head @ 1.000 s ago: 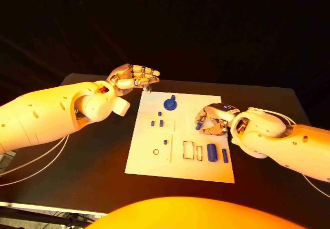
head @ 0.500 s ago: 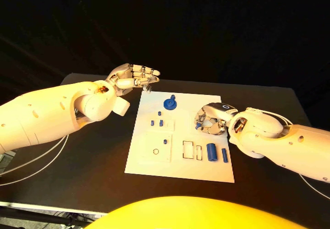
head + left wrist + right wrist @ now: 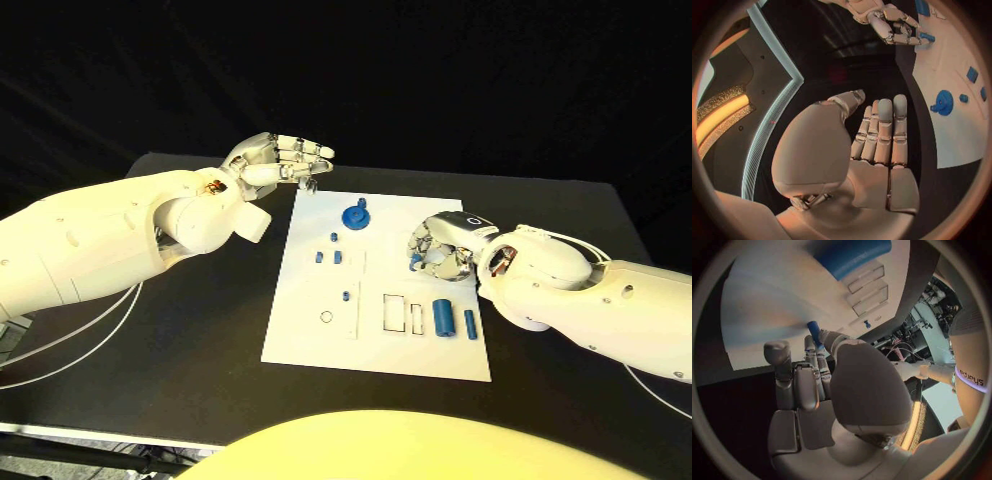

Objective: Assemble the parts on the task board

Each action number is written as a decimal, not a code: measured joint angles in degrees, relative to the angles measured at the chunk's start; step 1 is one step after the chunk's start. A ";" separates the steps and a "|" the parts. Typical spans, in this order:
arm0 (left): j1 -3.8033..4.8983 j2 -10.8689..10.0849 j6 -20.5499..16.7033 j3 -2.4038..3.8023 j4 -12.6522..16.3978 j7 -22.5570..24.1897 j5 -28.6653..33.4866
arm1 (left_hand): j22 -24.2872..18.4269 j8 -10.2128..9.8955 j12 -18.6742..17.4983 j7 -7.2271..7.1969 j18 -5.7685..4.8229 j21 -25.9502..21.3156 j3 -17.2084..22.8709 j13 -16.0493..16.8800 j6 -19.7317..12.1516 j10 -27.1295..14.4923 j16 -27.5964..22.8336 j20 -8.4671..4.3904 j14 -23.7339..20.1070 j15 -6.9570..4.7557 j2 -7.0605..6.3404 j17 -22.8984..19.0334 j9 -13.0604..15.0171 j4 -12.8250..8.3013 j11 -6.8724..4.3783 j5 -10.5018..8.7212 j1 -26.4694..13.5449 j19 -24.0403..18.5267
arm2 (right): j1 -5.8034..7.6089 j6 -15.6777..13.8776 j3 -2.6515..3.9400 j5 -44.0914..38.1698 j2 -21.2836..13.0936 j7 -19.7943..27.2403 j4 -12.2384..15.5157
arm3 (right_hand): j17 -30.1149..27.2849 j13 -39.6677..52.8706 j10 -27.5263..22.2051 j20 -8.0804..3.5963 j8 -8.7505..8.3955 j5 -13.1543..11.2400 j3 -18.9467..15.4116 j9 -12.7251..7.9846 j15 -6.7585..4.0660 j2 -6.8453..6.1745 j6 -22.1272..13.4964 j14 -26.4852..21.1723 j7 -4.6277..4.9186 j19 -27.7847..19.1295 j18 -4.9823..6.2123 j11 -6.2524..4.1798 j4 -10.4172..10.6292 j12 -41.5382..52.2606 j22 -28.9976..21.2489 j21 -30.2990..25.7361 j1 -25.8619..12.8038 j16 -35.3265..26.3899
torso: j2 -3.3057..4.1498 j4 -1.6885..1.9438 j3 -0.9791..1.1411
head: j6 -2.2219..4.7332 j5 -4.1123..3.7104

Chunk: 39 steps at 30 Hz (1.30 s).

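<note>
1. A small blue peg (image 3: 814, 333) is pinched by the right hand (image 3: 447, 250) over the task board (image 3: 310, 345) (right half).
2. The left hand (image 3: 283, 160) is held empty, fingers loosely extended, past the board's far-left corner.

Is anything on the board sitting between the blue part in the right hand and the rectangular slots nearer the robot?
Nothing visible does. The right hand holds a small blue peg above the task board. Bare white board lies between it and the rectangular slots; the large blue cylinder lies beside the slots, not across the path.
</note>
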 measured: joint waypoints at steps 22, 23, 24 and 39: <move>0.00 0.10 0.17 0.00 -0.48 -0.10 -0.01 | 0.01 0.00 0.00 0.00 0.00 0.00 0.00 -0.01 0.00 0.00 0.00 0.00 0.00 0.00 0.00 0.00 0.00 0.00 0.00 0.00 0.00 0.00 | 1.51 -4.81 0.94 2.70 -3.90 -0.78 7.19 | -0.10 1.74 4.18 -0.45 0.46 -1.37 4.99 0.01 -0.31 1.03 -0.43 0.09 -0.82 0.44 0.00 -1.22 -3.47 -1.21 1.93 0.93 -2.88 -0.02 | -0.12 0.00 -0.05 | 0.10 0.08; 0.00 0.12 0.17 0.00 -0.51 -0.10 -0.01 | 0.01 0.00 0.00 0.00 0.00 0.00 0.00 -0.01 0.00 0.00 0.00 0.00 0.00 0.00 0.00 0.01 0.00 0.00 0.00 0.00 0.00 0.00 | 1.65 -5.01 0.98 3.07 -4.01 -0.77 7.80 | -0.10 1.70 4.56 -0.45 0.46 -1.37 4.99 0.02 -0.31 1.03 -0.43 0.09 -0.83 0.44 0.00 -1.57 -3.47 -1.21 1.93 0.93 -2.88 -0.02 | -0.12 -0.01 -0.06 | 0.13 0.08; 0.00 0.15 0.18 0.00 -0.53 -0.10 -0.01 | 0.01 0.00 0.00 0.00 0.00 0.00 0.00 -0.01 0.00 0.00 0.00 0.00 0.00 0.00 0.00 0.00 0.00 0.00 0.00 0.00 0.00 0.00 | 1.78 -5.24 1.02 3.51 -4.06 -0.77 8.53 | -0.10 1.66 4.77 -0.45 0.46 -1.37 4.99 0.01 -0.32 1.03 -0.45 0.09 -0.85 0.44 0.00 -1.80 -3.47 -1.10 1.93 0.92 -2.88 -0.02 | -0.12 -0.01 -0.05 | 0.14 0.08; 0.00 0.60 0.20 -0.01 -0.62 -0.11 -0.02 | -0.07 0.00 0.00 0.00 0.00 -0.23 0.00 0.02 0.00 0.00 0.00 0.00 0.00 0.00 0.29 0.00 0.00 0.00 0.00 0.00 0.29 0.00 | -0.07 -5.63 0.33 5.34 5.19 0.15 10.51 | -0.25 1.66 4.72 -0.66 0.46 -1.82 5.30 0.03 -0.31 1.02 -0.75 0.09 -0.86 0.22 0.01 -2.01 -3.78 -1.54 1.88 0.91 -2.88 -0.03 | -0.05 0.01 -0.03 | 0.27 0.69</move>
